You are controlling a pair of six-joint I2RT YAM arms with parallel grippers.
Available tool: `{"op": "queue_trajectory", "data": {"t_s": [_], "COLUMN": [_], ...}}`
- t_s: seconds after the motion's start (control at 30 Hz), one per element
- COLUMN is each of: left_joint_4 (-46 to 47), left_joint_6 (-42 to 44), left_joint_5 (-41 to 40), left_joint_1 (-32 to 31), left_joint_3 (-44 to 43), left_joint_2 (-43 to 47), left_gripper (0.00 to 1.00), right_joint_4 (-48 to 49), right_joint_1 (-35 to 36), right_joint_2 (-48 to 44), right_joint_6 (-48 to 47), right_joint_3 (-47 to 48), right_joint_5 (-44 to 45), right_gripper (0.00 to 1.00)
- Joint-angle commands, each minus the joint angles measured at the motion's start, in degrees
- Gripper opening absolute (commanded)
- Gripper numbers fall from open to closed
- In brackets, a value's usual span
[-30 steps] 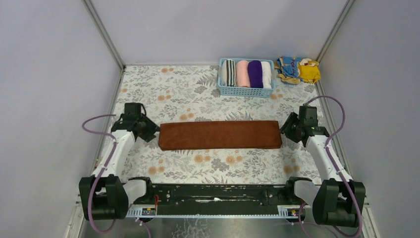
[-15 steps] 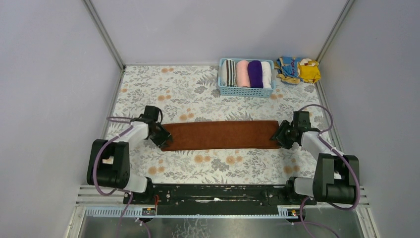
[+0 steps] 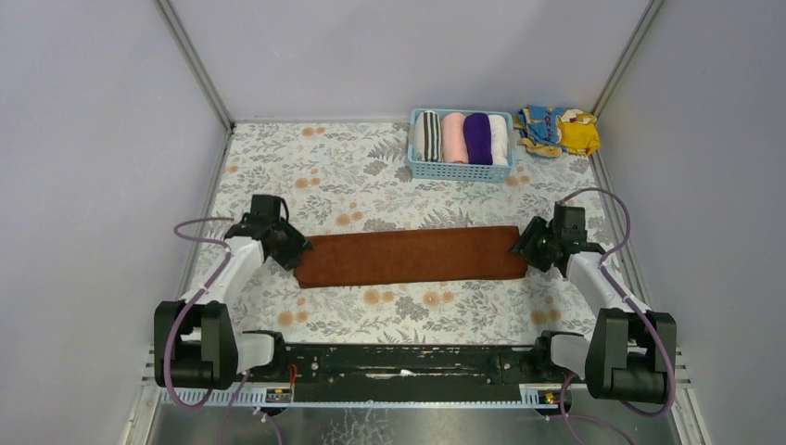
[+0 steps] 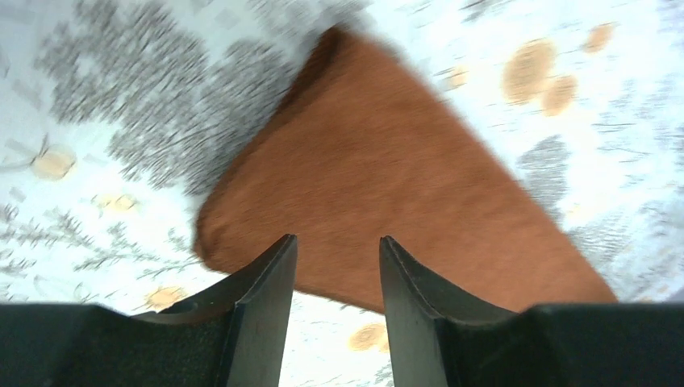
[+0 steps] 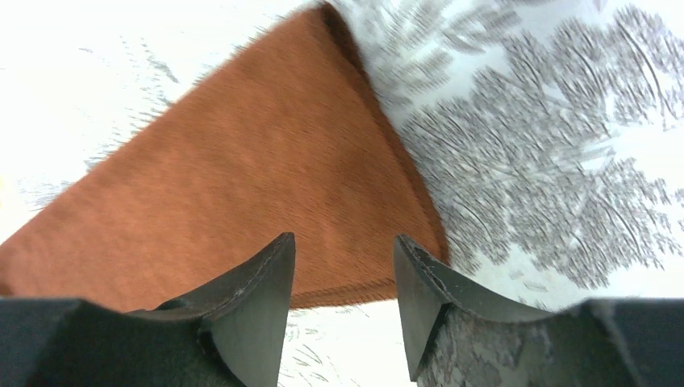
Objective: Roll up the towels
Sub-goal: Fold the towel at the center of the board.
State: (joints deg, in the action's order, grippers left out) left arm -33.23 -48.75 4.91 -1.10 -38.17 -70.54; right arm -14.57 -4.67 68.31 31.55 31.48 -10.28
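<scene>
Both arms have drawn slightly outward since half a second ago, leaving the long rust-brown terry towel (image 3: 412, 255) still a folded strip. From above, it lies across the flowered table (image 3: 315, 167), with the left gripper (image 3: 291, 254) and right gripper (image 3: 524, 248) at its ends. A rolled deep purple towel (image 3: 476, 137) sits in the light-blue plastic basket (image 3: 461, 172).

Left wrist: jaws partly apart, gripping nothing, above the strip's corner.

Right wrist: the same, empty over the other end.

Folding looks finished, and rolling from one end likely comes next.
</scene>
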Motion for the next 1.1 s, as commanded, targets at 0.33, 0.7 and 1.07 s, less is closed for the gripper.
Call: {"op": "queue_trajectory", "data": {"t_s": [0.33,0.7,1.07], "left_joint_4": [5.7,3.8,-4.6], "left_joint_6": [4.8,1.8,14.0], "left_joint_5": [-3.4,-4.9,-3.5], "left_joint_1": [1.3,4.7,4.6], "left_joint_3": [-14.7,-14.7,-18.1], "left_joint_2": [-21.3,-23.8,-11.8], "left_gripper": [0.32,0.36,0.59], "right_joint_4": [23.3,16.5,-5.3], "right_joint_1": [-0.5,-1.7,0.8], "right_joint_2": [13.5,16.6,16.7], "right_joint_6": [-3.7,-5.3,-14.1], "right_joint_3": [4.9,9.2,16.8], "right_joint_5": [-7.2,-3.0,1.2], "right_gripper": [0.54,0.54,0.56]}}
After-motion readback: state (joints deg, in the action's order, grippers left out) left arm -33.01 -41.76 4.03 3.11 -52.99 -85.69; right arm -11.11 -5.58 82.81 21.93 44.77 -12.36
